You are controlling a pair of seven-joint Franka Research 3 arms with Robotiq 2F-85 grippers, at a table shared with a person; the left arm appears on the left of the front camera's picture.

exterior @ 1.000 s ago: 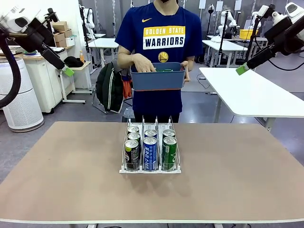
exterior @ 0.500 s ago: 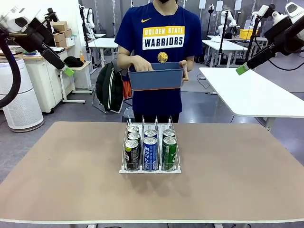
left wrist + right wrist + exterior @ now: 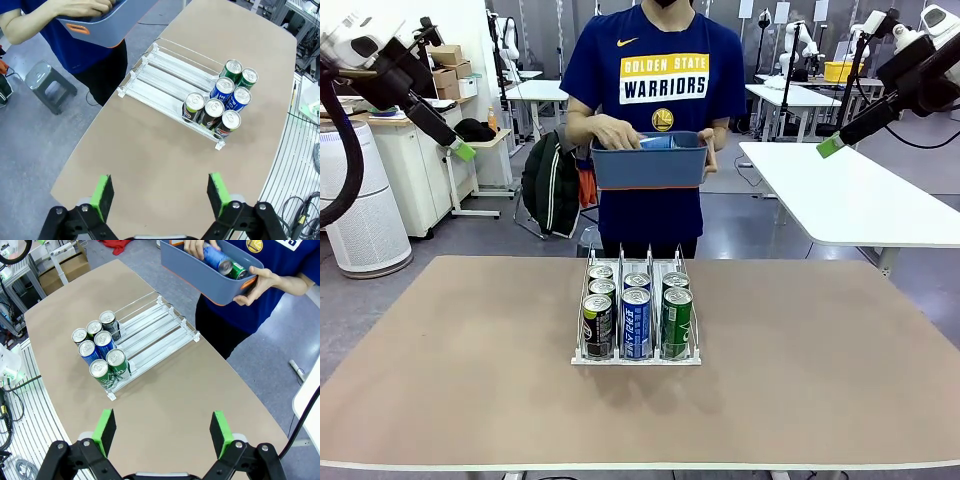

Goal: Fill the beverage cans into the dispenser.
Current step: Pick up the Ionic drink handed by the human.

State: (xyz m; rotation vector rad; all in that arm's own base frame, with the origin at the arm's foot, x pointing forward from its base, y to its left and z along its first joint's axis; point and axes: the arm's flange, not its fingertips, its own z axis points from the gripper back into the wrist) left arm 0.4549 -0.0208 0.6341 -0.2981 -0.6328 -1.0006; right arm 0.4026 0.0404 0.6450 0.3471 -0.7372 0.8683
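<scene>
The dispenser sits mid-table with several beverage cans lined up at the near end of its three lanes. From the left wrist view the dispenser has bare lanes behind the cans. More cans, a blue one and a green one, lie in a blue-grey bin that the person holds, with one hand on the blue can. My left gripper hangs open high over the table's left edge, holding nothing. High on the right, my right gripper is open too, with nothing between its fingers.
The person stands at the far side holding the bin at chest height above the table's far edge. Bare tabletop lies all around the rack. In the front view the left gripper and right gripper stay raised at the upper corners.
The person's hand has dropped into the bin and closed on a blue can; the bin shifted slightly. Neither arm has moved.
</scene>
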